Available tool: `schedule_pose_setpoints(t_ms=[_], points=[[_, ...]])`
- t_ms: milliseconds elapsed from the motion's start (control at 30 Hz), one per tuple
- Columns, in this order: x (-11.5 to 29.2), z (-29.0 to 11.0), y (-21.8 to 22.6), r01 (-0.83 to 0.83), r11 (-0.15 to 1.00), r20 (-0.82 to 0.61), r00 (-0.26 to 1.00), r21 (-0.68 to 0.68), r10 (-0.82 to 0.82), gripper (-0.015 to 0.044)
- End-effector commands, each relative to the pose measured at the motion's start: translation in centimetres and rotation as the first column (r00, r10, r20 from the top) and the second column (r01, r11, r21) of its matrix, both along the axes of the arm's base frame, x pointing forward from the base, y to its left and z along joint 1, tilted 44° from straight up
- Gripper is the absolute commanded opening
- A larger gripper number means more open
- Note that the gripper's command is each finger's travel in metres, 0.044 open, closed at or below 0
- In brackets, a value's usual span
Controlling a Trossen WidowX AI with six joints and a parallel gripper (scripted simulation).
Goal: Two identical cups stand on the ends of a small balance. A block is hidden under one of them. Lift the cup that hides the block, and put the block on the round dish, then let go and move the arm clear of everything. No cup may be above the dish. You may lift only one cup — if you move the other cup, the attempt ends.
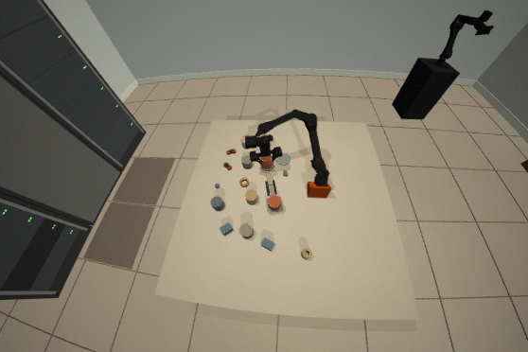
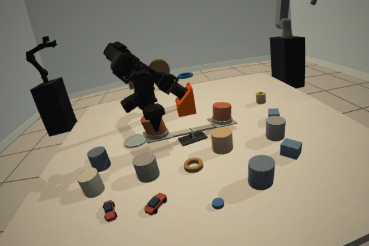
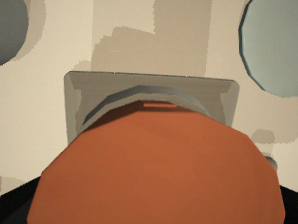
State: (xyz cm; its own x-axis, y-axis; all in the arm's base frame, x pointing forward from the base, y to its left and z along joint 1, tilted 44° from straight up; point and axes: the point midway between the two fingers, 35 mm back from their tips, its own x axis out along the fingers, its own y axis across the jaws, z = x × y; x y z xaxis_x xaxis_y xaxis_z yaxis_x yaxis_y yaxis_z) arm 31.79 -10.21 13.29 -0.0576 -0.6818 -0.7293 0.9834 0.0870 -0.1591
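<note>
Two orange cups stand on the ends of a small balance [image 1: 270,187] [image 2: 183,132]. My gripper [image 1: 266,160] [image 2: 154,127] is shut on the cup [image 1: 267,164] [image 2: 147,125] [image 3: 153,183] at the raised end, and the cup stands on or just above its grey pan [image 3: 100,90]. The other cup [image 1: 274,202] [image 2: 221,111] stands untouched on the lower end. The round pale blue dish [image 1: 283,159] [image 2: 135,141] [image 3: 273,36] lies flat beside the held cup's pan. No block shows; the cups hide what is under them.
Several cylinders stand around the balance, among them a tan one [image 2: 221,140], a grey one [image 2: 145,166] and a dark blue one [image 2: 261,172]. A brown ring [image 2: 192,163], two red toy cars [image 2: 155,203], blue blocks [image 2: 290,148] and the arm's orange base [image 2: 186,100] are nearby.
</note>
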Motion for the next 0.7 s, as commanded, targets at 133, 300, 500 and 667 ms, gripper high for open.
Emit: schedule_pose_setpoints(t_ms=[133,300,500,667], points=[[0.6,1.2,0.8,-0.004,1.0,0.027,1.0,-0.005,0.004,0.0],[0.6,1.7,1.2,-0.005,1.0,0.028,1.0,-0.005,0.005,0.0],[0.7,2.2,1.8,-0.006,1.0,0.028,1.0,-0.005,0.007,0.0],[0.6,2.7,2.2,-0.008,1.0,0.029,1.0,-0.005,0.008,0.0]])
